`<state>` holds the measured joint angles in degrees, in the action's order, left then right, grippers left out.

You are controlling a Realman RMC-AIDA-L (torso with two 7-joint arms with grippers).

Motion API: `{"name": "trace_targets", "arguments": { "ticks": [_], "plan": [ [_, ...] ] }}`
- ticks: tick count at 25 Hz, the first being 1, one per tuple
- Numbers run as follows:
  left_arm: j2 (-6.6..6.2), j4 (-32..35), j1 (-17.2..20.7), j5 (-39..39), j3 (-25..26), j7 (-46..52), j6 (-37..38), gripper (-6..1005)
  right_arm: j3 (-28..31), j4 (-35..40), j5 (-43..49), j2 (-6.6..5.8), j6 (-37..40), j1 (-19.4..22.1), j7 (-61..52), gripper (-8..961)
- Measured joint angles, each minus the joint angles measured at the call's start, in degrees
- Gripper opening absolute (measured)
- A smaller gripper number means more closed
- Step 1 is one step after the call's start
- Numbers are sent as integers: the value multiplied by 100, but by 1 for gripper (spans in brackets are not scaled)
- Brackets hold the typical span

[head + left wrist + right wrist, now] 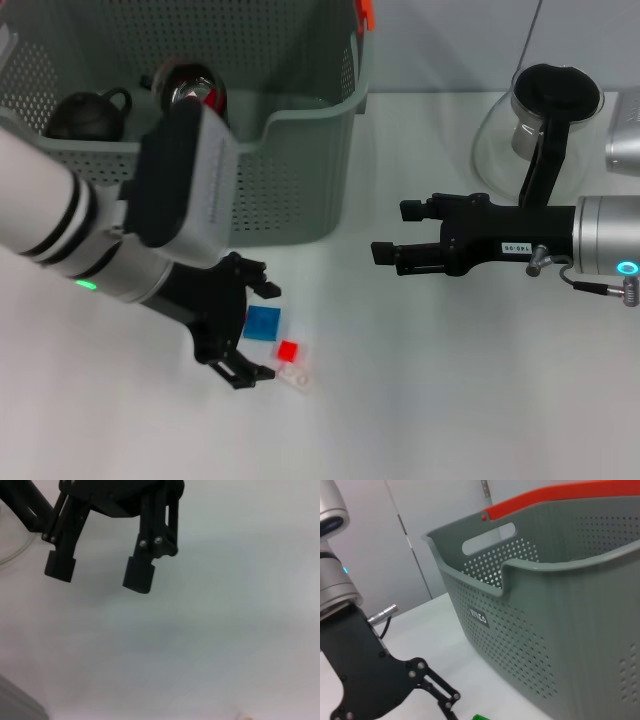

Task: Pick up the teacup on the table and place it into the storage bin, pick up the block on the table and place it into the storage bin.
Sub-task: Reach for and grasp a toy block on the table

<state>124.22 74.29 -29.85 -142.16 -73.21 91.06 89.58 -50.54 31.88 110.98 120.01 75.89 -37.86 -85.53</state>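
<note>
Storage bin (300, 170) sits at table (450, 400) rear-left w/ dark teapot-like item (85, 115) inside. Left gripper (245, 330) low in front of bin, fingers spread wide, holding nothing, around blue block (263, 323). Right gripper (390, 235) mid-table, open, empty. Small red block (288, 351) just beside blue one.

The scene is seen from above by the head camera, angled forward and down over both arms. From the left wrist, bare table (210, 630) is viewed at close range beyond the left gripper (99, 572). From the right wrist, the storage bin (560, 630) is viewed low and near, a part shared with the head view, where the storage bin (300, 170) stands to the left of the right gripper (398, 232).
</note>
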Motion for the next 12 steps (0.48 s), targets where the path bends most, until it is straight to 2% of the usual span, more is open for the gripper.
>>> {"name": "trace_targets", "arguments": {
  "ticks": [8, 12],
  "plan": [
    [7, -279, -329, -352, -216, 315, -521, 926, 10, -53, -7, 5, 1, 7, -5, 912],
    [16, -269, -434, -775, -619, 685, -672, 921, 10, -55, -7, 4, 5, 7, -7, 912]
  ]
}}
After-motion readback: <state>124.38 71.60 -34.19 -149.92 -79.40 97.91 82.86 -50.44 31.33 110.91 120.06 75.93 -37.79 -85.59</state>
